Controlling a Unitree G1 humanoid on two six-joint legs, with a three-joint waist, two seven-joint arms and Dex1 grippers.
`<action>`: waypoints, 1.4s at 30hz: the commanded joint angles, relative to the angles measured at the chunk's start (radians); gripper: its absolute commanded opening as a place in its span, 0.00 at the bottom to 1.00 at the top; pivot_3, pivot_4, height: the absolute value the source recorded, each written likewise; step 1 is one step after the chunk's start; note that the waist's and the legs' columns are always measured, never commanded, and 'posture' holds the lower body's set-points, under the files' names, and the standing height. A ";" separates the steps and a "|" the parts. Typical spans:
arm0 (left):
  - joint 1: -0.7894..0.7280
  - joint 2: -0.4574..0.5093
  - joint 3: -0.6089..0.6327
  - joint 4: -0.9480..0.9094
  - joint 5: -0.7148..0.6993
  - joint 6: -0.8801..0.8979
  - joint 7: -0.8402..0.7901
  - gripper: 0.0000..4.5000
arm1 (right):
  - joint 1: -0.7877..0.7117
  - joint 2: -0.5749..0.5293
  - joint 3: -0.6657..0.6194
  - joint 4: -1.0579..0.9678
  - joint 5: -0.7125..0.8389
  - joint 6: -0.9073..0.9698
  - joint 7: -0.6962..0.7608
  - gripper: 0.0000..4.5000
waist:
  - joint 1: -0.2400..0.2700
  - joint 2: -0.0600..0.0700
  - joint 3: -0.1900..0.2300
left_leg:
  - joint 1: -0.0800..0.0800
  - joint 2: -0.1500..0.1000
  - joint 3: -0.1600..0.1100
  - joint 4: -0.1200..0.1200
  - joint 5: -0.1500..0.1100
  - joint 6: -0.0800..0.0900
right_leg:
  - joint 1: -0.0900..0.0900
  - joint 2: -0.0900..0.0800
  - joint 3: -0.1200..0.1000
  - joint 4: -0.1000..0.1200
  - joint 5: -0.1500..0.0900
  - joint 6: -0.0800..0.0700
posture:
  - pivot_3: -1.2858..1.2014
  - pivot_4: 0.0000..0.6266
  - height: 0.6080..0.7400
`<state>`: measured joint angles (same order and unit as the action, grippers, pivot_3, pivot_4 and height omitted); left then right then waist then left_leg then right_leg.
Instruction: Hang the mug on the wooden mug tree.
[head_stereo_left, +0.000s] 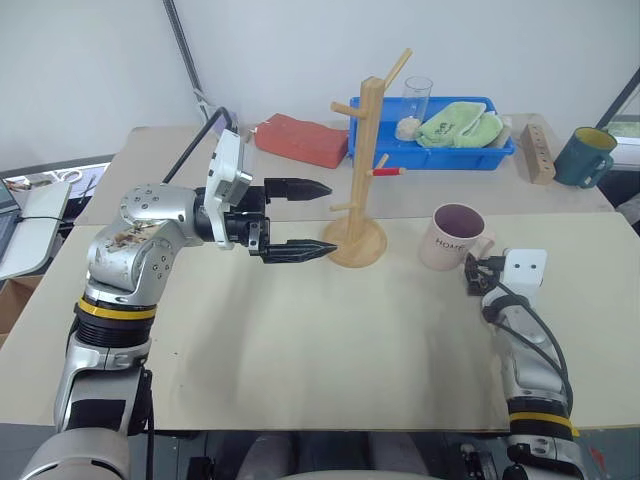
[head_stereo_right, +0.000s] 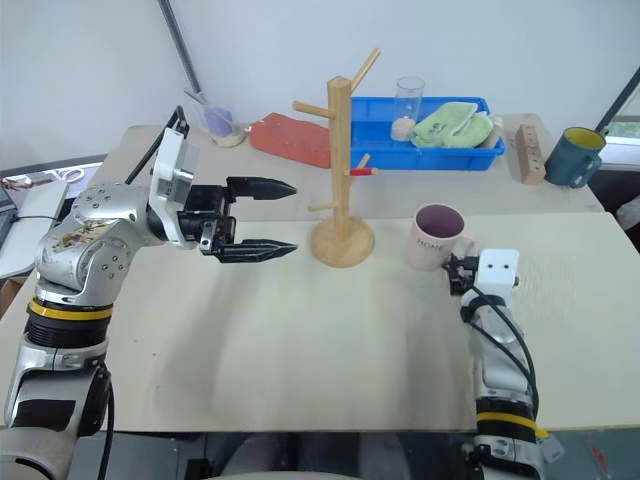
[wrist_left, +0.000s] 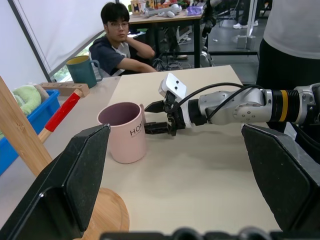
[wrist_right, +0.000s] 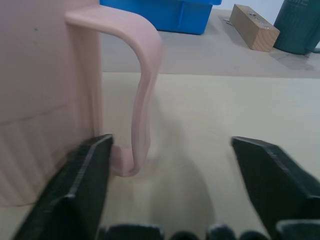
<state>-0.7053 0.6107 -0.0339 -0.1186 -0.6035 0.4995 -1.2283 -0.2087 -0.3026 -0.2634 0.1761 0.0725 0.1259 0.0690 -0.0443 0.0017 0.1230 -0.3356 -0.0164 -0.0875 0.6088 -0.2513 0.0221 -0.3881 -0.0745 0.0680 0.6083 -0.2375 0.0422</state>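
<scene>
The pale pink mug (head_stereo_left: 452, 238) with a dark purple inside stands upright on the table, right of the wooden mug tree (head_stereo_left: 367, 170). Its handle (wrist_right: 144, 95) faces my right gripper (wrist_right: 171, 141). That gripper lies level on the table, open, with one finger between the mug wall and the handle and the other out to the side; the handle stands between them, not clamped. My left gripper (head_stereo_left: 332, 218) hovers open and empty just left of the tree's round base (head_stereo_left: 356, 244), pointing at it.
At the back of the table stand a blue tray (head_stereo_left: 432, 152) with a green cloth and a glass, a red block (head_stereo_left: 300, 138), a wooden block with holes (head_stereo_left: 537, 152) and a dark teal mug (head_stereo_left: 583, 156). A person (wrist_left: 117, 42) sits beyond the right edge.
</scene>
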 joint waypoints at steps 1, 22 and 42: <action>-0.006 0.013 0.027 -0.021 -0.002 -0.015 0.007 1.00 | -0.011 -0.008 -0.018 0.007 0.012 -0.049 0.002 0.52 | 0.000 0.000 0.000 | 0.000 0.000 0.000 0.000 0.000 0.000 | 0.000 0.000 0.000 0.000 0.000 0.000 | 0.52 0.24 1.00; -0.006 0.010 0.024 -0.021 -0.001 -0.009 0.010 1.00 | 0.043 -0.080 -0.009 -0.053 0.029 -0.110 0.126 0.01 | 0.000 0.000 0.000 | 0.000 0.000 0.000 0.000 0.000 0.000 | 0.000 0.000 0.000 0.000 0.000 0.000 | 0.52 0.24 1.00; -0.025 0.012 0.022 0.000 0.000 -0.011 -0.008 1.00 | -0.092 -0.266 -0.053 0.190 0.243 -0.095 0.547 0.99 | 0.000 -0.004 0.003 | 0.000 0.000 0.000 0.000 0.000 0.000 | 0.000 0.001 0.001 0.000 0.000 0.000 | 0.52 0.24 1.00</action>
<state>-0.7080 0.6135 -0.0341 -0.1033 -0.5942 0.5004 -1.2333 -0.2781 -0.5492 -0.3110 0.3615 0.2997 0.0532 0.5930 -0.0446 -0.0027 0.1258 -0.3361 -0.0164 -0.0877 0.6091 -0.2513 0.0222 -0.3877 -0.0740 0.0686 0.6081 -0.2376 0.0418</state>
